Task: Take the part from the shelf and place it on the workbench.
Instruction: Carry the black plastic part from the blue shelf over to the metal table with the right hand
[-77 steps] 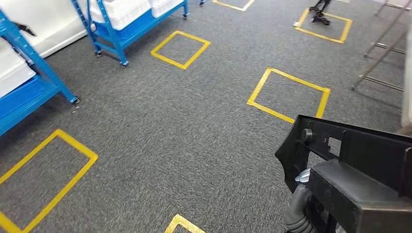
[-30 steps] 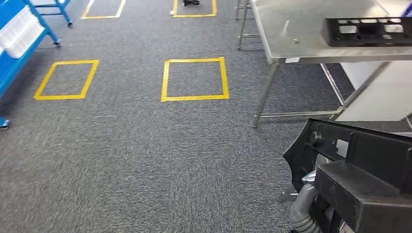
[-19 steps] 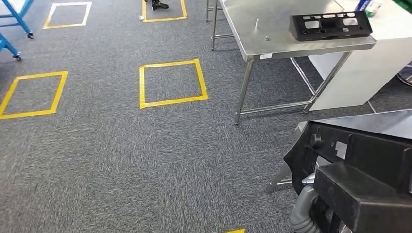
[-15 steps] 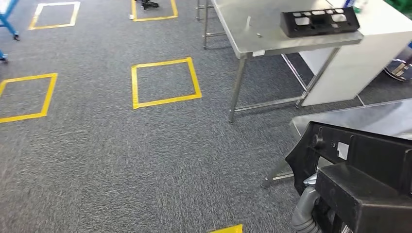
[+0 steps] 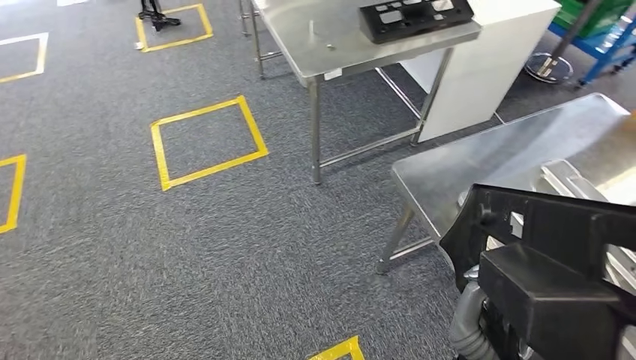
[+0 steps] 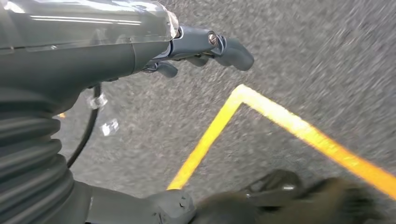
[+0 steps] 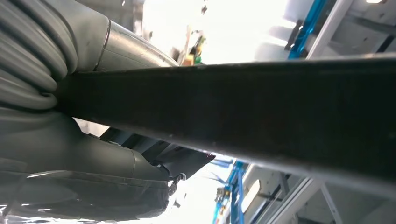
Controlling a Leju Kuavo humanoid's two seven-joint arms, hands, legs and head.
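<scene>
Now, carried part: the black part [image 5: 555,247] sits at about 4 o'clock in the head view, raised in front of the body, so it clears the worktop edge on the approach.
Right robot hand: the right robot hand [image 7: 93,177] is clamped on the part, grey thumb above the long black bar that crosses the wrist view; the grip looks firm enough for walking.
Left robot hand: the left robot hand [image 6: 205,46] hangs over the carpet with fingers loosely apart and nothing in them, kept low out of the way.
Near worktop: a steel worktop [image 5: 495,157] lies at about 3 o'clock, its corner just beside the part; I judge this the likely drop spot.
Far worktop: a second steel worktop [image 5: 300,30] at 12 o'clock carries another black part [image 5: 416,15].
Floor: a yellow taped square [image 5: 206,142] at 10 o'clock marks a standing place on the carpet.
Stage: carrying is nearly done; setting down remains.
</scene>
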